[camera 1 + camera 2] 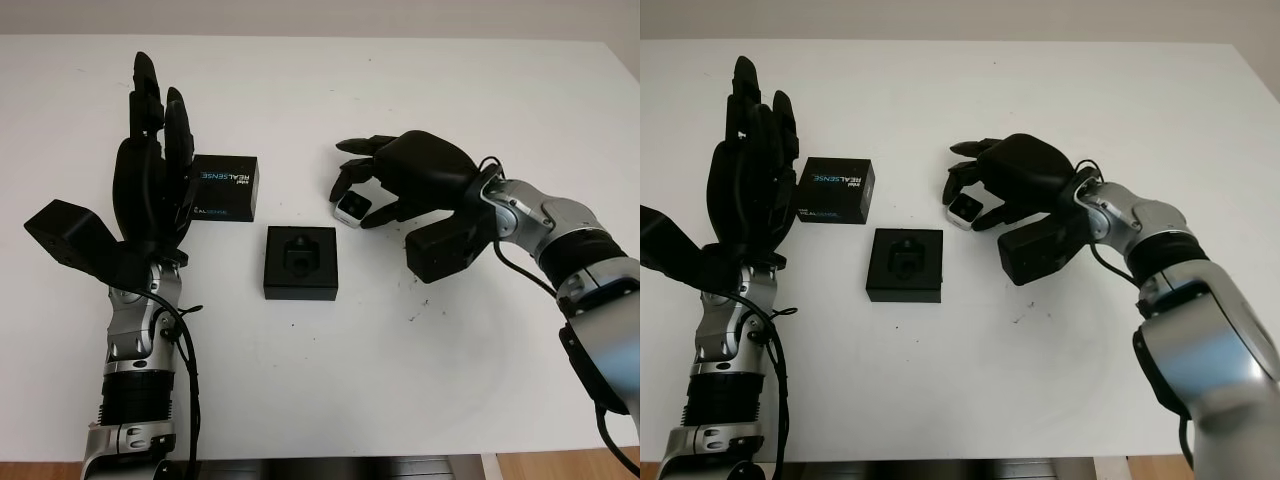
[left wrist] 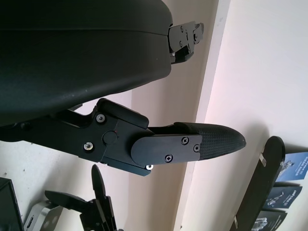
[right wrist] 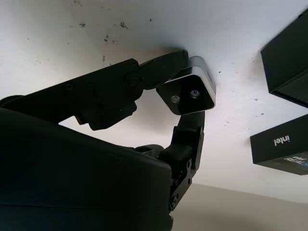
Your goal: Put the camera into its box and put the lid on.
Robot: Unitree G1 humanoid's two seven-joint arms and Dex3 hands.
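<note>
Right hand [image 1: 385, 190]: fingers [image 3: 187, 139] clamped around the camera [image 1: 352, 208], right of the box [image 1: 301, 262].
Left hand [image 1: 152, 170]: open, raised at the worktop's [image 1: 400, 90] left side.
Lid [image 1: 225, 187]: behind the box, beside the left hand.
Box: open, mid-worktop.

The right hand [image 1: 375, 185] covers only the camera's edges, leaving most of it visible. The left hand [image 1: 150, 170] overlaps the lid's [image 1: 226, 186] left edge, leaving its lettering visible.
</note>
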